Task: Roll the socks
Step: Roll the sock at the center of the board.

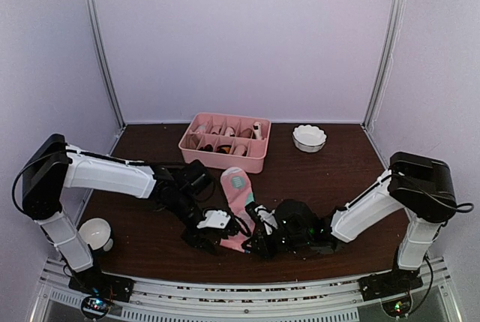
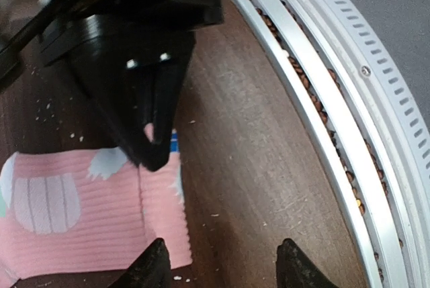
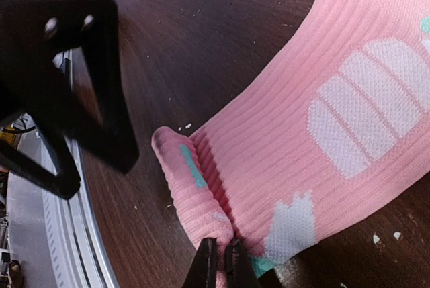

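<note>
White cup (image 1: 95, 232) at table's (image 1: 337, 179) near left edge. Left gripper (image 2: 222, 271) low over table at pink sock's (image 1: 238, 194) near end, fingers spread, holding nothing; one fingertip by sock's corner, other over bare wood. Sock lies flat mid-table, running from front of pink tray (image 1: 225, 160) toward arms. Right gripper (image 3: 220, 264) just right of left one, fingers pressed together on sock's near edge, fabric bunched into fold there. White bowl (image 1: 309, 138) far right, beside tray.
</note>
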